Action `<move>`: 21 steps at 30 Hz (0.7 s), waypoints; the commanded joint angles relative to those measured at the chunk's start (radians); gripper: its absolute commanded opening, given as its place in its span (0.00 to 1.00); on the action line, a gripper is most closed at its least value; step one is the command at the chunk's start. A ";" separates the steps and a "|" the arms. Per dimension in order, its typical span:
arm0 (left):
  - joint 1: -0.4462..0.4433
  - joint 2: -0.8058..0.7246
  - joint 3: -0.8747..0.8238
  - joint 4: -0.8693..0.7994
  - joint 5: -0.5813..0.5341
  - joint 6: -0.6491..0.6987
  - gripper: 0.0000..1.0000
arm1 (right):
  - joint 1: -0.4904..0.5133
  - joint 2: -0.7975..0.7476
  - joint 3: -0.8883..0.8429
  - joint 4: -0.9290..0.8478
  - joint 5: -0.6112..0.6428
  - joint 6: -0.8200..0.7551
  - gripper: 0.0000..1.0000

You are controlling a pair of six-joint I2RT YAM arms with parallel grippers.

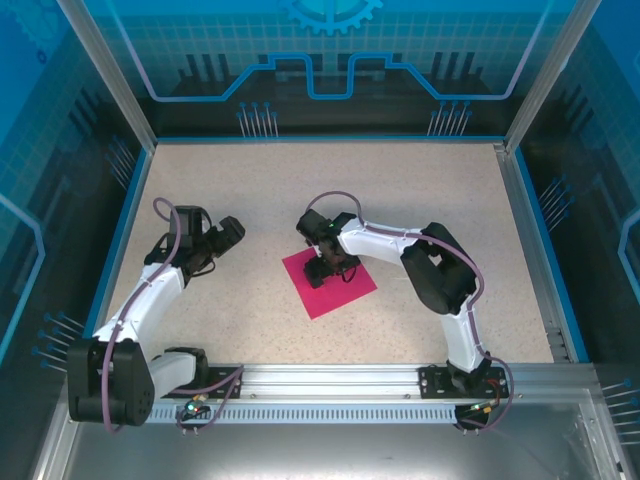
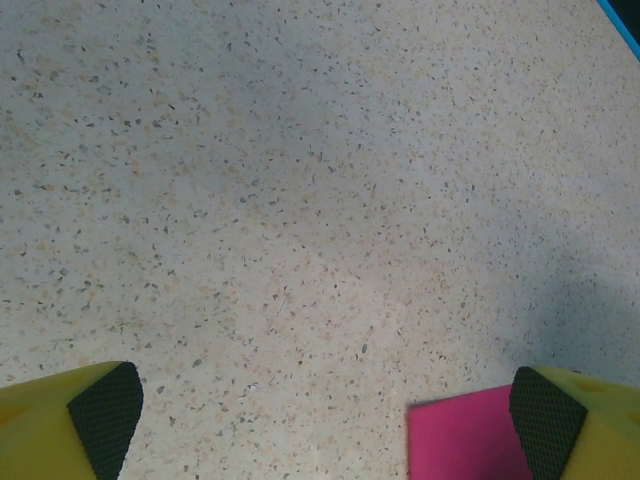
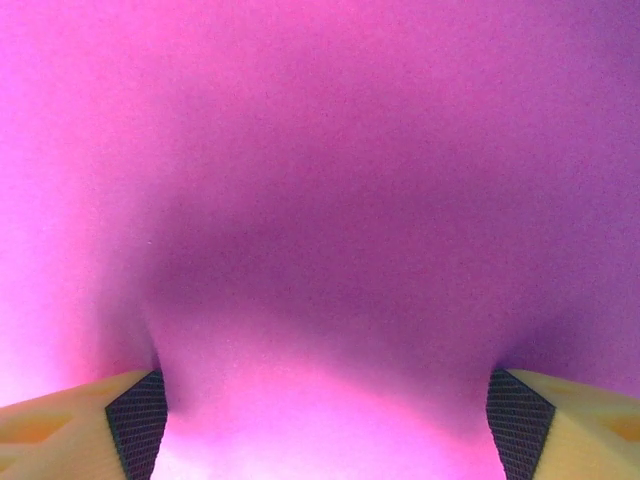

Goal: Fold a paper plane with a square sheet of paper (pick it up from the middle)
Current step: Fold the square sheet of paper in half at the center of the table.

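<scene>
Paper is the centre of the scene: the square sheet of paper (image 1: 347,290), magenta-pink, lies on the speckled table (image 1: 420,200) a little below the middle of the top view, turned so its corners point up, down, left and right like a diamond. It is unfolded, with no crease that can be made out from above.

The right gripper (image 1: 323,270) stands over the middle of the sheet, pointing down onto it. In the right wrist view the sheet (image 3: 320,200) spreads across the whole frame, and the right gripper (image 3: 325,415) has its dark ribbed pads (image 3: 135,420) far apart at the lower left and lower right corners, both touching the paper. The paper looks bowed between them, darker across the middle and brighter along the bottom edge. Nothing is pinched between the pads.

The left gripper (image 1: 232,233) sits at centre left of the top view, well apart from the sheet, above bare table. In the left wrist view its fingers (image 2: 105,412) are spread wide with nothing between them (image 2: 325,412), and a corner of the sheet (image 2: 460,440) shows at the lower right, just beside the right-hand pad.
</scene>
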 commanded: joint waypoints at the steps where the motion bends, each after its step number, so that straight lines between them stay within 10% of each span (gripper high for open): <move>1: -0.005 0.003 -0.022 0.018 0.033 -0.008 0.98 | 0.008 0.058 -0.037 -0.040 0.017 0.041 0.83; 9: -0.005 0.002 -0.028 0.018 0.044 -0.010 0.98 | 0.011 0.001 -0.065 0.004 0.028 0.073 0.80; 21: -0.008 0.006 -0.067 0.063 0.156 -0.032 0.94 | -0.047 -0.229 -0.206 0.337 -0.334 0.205 0.31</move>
